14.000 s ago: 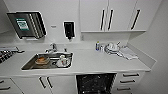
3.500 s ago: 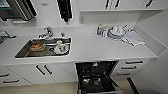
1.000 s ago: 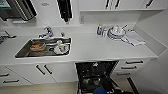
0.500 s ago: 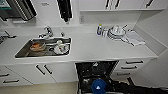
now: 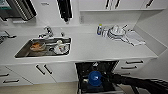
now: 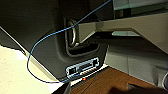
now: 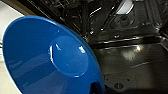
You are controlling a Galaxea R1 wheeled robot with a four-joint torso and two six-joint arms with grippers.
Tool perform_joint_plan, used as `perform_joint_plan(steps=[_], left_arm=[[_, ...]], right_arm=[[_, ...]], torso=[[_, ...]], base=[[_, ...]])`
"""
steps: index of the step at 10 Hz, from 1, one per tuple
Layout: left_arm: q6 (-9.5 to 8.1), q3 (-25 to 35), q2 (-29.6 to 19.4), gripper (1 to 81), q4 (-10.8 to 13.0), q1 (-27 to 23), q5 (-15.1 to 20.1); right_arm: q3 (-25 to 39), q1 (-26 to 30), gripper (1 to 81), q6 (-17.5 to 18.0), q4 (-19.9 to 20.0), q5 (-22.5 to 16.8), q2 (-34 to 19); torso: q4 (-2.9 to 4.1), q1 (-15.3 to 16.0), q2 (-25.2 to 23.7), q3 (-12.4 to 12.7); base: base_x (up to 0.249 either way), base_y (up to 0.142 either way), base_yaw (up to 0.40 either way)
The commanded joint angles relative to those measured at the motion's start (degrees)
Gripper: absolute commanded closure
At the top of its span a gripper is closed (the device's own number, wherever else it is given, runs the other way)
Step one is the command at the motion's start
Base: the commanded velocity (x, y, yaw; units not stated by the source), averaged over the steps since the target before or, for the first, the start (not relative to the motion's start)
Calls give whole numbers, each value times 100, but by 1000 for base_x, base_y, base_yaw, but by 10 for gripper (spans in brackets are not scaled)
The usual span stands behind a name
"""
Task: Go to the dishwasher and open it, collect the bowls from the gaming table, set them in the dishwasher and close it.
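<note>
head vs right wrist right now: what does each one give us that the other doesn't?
Head alone: the white counter, the sink with dishes in it, the stacked dishes by the wall, the cabinet drawers, and the right arm reaching in from the right.
Right wrist alone: a close look at the dishwasher's dark racks and its shiny tub floor.
Shared: the blue bowl at the open dishwasher.

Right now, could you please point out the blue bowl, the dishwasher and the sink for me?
blue bowl [image 7: 47, 60]: right wrist view, its inner surface.
dishwasher [image 5: 85, 67]: head view, dark open interior below the counter.
sink [image 5: 22, 53]: head view, its steel wall.
</note>
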Motion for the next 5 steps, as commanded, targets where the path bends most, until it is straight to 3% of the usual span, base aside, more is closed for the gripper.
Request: perform_joint_plan(steps=[1, 2, 3, 5], left_arm=[[25, -24, -48, 10, 1, 47, 135], [26, -24, -48, 10, -25, 47, 135], [34, -24, -48, 10, -25, 47, 135], [34, -24, -40, 10, -25, 47, 144]], right_arm=[[-8, 1020, 811, 1, 285, -105, -37], [-8, 1047, 811, 1, 312, -105, -46], [27, 1047, 10, 1, 312, -114, -55], [247, 1029, 10, 1, 312, -123, -178]], torso=[[0, 0, 0, 0], [0, 0, 0, 0], [0, 0, 0, 0], [0, 0, 0, 0]], base=[[0, 0, 0], [0, 0, 0], [0, 0, 0], [0, 0, 0]])
